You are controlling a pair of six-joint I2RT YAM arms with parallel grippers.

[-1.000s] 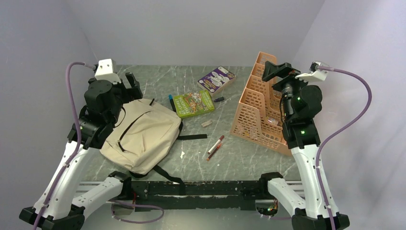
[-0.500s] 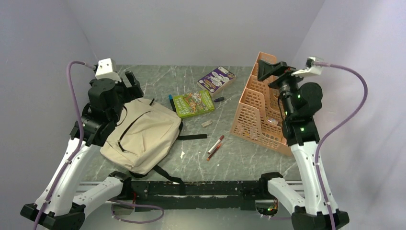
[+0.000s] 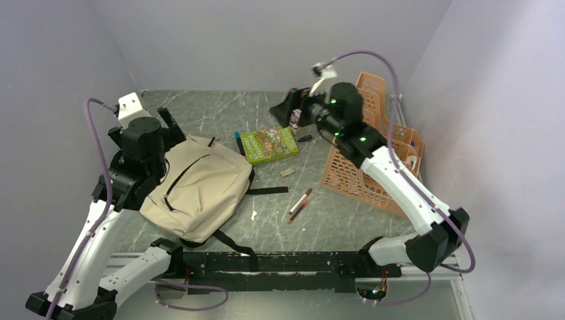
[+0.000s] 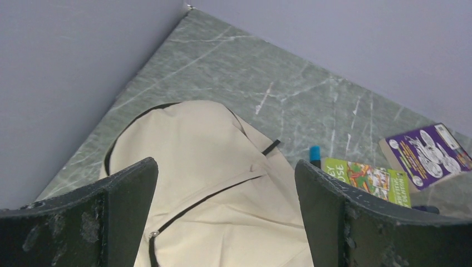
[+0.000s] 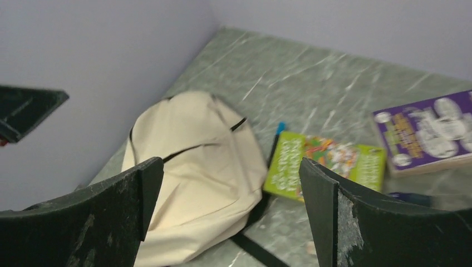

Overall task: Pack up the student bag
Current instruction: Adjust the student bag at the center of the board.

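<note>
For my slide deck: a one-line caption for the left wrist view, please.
Open left gripper above the beige student bag; green book and purple book beyond.

Little legible text is being shown in any view. Printed lettering is being displayed on the covers of the green book point(image 3: 269, 145) and the purple book point(image 4: 426, 156), but most of it is being rendered too small and blurred for reading.

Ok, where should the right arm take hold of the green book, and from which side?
Probably the right short edge of the green book, from above with the right gripper. It lies flat, so only an edge offers grip; the blue marker and the student bag crowd its left end.
</note>
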